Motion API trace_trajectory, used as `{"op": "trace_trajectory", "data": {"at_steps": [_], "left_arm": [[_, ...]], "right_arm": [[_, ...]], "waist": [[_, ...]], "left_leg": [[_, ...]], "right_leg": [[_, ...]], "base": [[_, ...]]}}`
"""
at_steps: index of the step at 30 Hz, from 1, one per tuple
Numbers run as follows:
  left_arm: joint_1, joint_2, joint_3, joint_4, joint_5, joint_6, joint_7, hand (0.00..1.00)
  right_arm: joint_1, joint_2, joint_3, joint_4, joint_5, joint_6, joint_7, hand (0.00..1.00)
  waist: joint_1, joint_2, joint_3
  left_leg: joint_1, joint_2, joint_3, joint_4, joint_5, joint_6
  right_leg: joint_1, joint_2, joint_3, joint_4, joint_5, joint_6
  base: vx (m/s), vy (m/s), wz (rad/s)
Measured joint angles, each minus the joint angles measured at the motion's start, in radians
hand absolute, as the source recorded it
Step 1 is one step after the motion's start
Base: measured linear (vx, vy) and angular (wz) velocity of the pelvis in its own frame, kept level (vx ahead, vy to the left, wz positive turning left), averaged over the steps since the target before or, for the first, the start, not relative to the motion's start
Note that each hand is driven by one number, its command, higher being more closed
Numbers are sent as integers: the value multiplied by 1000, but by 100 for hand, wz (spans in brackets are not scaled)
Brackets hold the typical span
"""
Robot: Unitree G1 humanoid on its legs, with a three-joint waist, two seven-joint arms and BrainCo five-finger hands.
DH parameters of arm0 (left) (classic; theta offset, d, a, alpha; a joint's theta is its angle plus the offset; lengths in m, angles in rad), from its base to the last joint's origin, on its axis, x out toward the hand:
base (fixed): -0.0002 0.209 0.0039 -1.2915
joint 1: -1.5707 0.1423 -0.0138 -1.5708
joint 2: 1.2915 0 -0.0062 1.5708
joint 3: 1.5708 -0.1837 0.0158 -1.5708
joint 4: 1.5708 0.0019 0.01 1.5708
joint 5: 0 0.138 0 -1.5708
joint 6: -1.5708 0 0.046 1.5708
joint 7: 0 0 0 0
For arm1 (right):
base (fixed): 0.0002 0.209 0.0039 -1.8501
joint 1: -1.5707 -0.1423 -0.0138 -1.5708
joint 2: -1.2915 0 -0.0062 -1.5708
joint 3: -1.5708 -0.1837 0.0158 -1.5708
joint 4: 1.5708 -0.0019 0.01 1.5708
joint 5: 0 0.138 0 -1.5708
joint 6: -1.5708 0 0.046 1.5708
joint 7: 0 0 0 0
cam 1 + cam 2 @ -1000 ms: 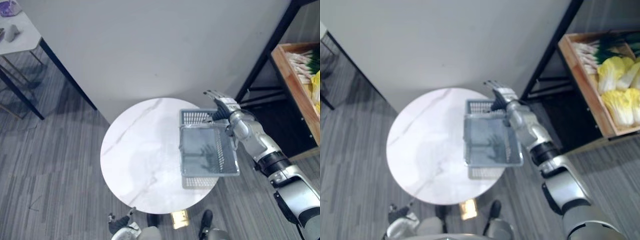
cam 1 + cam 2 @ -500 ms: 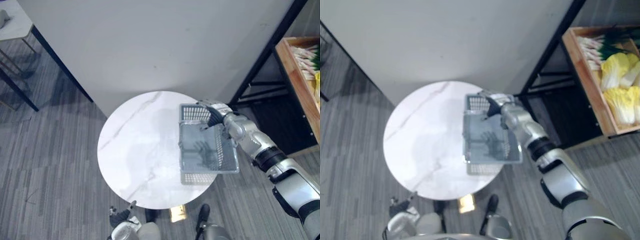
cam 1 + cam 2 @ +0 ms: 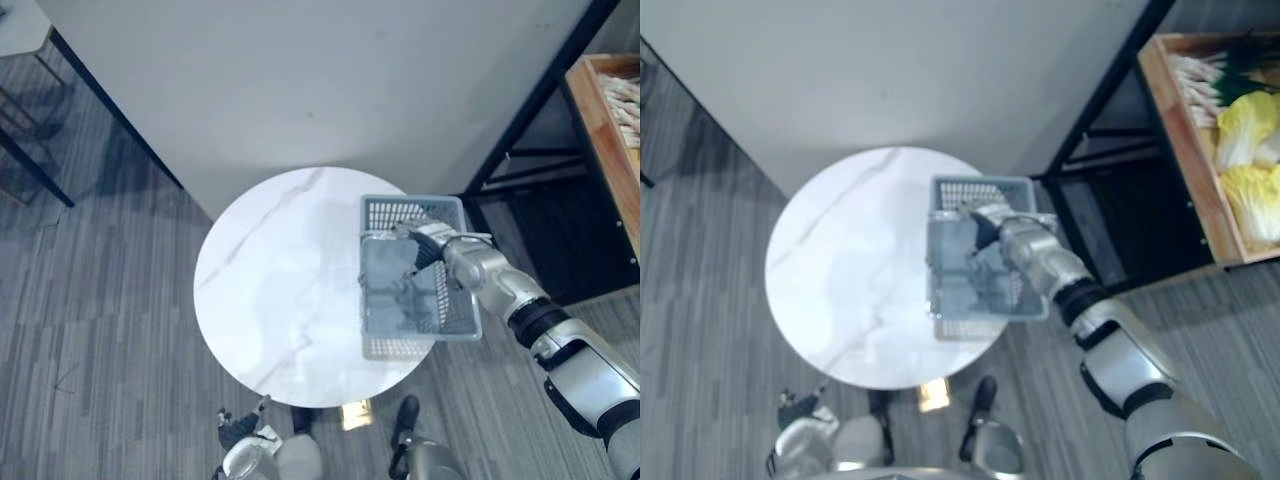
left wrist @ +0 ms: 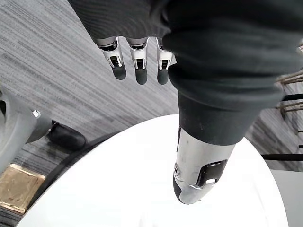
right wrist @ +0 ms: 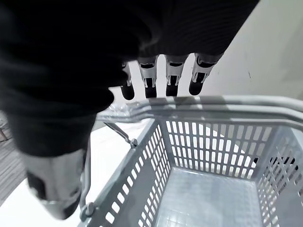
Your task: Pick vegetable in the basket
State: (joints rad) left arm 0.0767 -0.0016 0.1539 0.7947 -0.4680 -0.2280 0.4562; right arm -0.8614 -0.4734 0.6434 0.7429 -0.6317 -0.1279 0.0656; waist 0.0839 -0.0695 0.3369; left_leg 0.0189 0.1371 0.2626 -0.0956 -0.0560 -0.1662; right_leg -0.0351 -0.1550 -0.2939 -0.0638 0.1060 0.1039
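The round white table (image 3: 270, 290) stands with its far edge close to the foot of a pale wall (image 3: 300, 80). Grey plank floor lies open round its left and near sides, and the left half of the top is bare. The grey slotted basket (image 3: 385, 212) sits at the table's right edge, its near right corner hanging just past the rim. To its right, across a strip of dark floor, rises the black shelf frame (image 3: 1110, 85). That frame carries a wooden crate (image 3: 1190, 160) holding the vegetables, yellow cabbages (image 3: 1250, 165) and a bundle of leeks (image 3: 1200, 75), all well apart from the basket. The right hand (image 3: 428, 243) reaches in from the right and hovers over the far half of the basket. In its wrist view the fingers (image 5: 173, 71) hang nearly straight in a row, spread a little, with the thumb (image 5: 54, 184) set well apart from them. Their dark tips are just above the basket's handle bar (image 5: 213, 106). Whether they touch it cannot be told, and they hold nothing. The left hand (image 4: 137, 59) hangs low by the table's near edge above the floor, its fingers straight and loose and its thumb (image 4: 199, 175) extended, holding nothing.
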Motion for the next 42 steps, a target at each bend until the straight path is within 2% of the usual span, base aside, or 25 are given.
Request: {"op": "trace_trajectory", "data": {"at_steps": [14, 18, 19, 23, 27, 31, 36, 38, 42], "left_arm": [[-10, 3, -11, 6, -37, -17, 9, 0], [-14, 4, -12, 6, -38, -26, 9, 0], [-14, 4, -17, 5, -38, -30, 9, 0], [-16, 6, -34, 5, -38, -33, 8, 0], [-16, 5, -40, 6, -38, -33, 8, 0], [-15, 6, -40, 7, -37, -32, 8, 0], [-15, 6, -40, 7, -36, -28, 8, 0], [-15, 7, -40, 7, -34, -22, 7, 0], [-15, 15, -39, 20, -17, -4, 2, 0]], "right_arm": [[-73, 10, 1, 182, -41, -14, -85, 0], [-98, 7, -5, 234, -45, -15, -112, 0], [-100, 6, -9, 247, -45, -15, -125, 100], [-104, 1, -32, 271, -44, -13, -149, 100], [-113, -4, -48, 294, -44, -8, -161, 100], [-113, -15, -46, 294, -46, -9, -166, 100], [-89, -23, -2, 211, -75, -17, -163, 100], [-60, -23, 14, 156, -74, -38, -163, 100], [-14, -33, 130, 7, -76, -89, -129, 100]], "waist": [[11, 17, 29], [28, 22, 45], [32, 24, 46], [34, 29, 50], [54, 35, 65], [56, 35, 67], [55, 35, 67], [55, 34, 67], [53, 27, 63]], "left_leg": [[-30, -3, -29, 0, 9, 1], [-34, -3, -34, 0, 12, 2], [-37, -3, -39, 0, 12, 2], [-51, -4, -60, 0, 17, 4], [-51, -3, -62, 0, 19, 5], [-51, -4, -70, 0, 21, 5], [-48, -3, -77, 0, 21, 4], [-45, -2, -75, 0, 21, 4], [-21, 1, -56, 0, 21, 4]], "right_leg": [[-10, -4, -30, 0, 0, 0], [-11, -5, -36, -1, 0, 0], [-10, -5, -41, -1, 0, 0], [-11, -7, -60, -1, 0, 0], [-10, -6, -63, 0, 0, 0], [-5, -6, -70, -1, 0, 0], [5, -5, -80, -5, 0, 0], [7, -4, -79, -6, 0, 0], [27, -1, -70, -12, 0, 0]], "base": [[6, 1, 5], [22, 6, 4], [28, 8, 7], [26, 10, 16], [0, 0, 0], [25, 8, 6], [13, 3, 4], [16, 3, -2], [31, 5, -8]]}}
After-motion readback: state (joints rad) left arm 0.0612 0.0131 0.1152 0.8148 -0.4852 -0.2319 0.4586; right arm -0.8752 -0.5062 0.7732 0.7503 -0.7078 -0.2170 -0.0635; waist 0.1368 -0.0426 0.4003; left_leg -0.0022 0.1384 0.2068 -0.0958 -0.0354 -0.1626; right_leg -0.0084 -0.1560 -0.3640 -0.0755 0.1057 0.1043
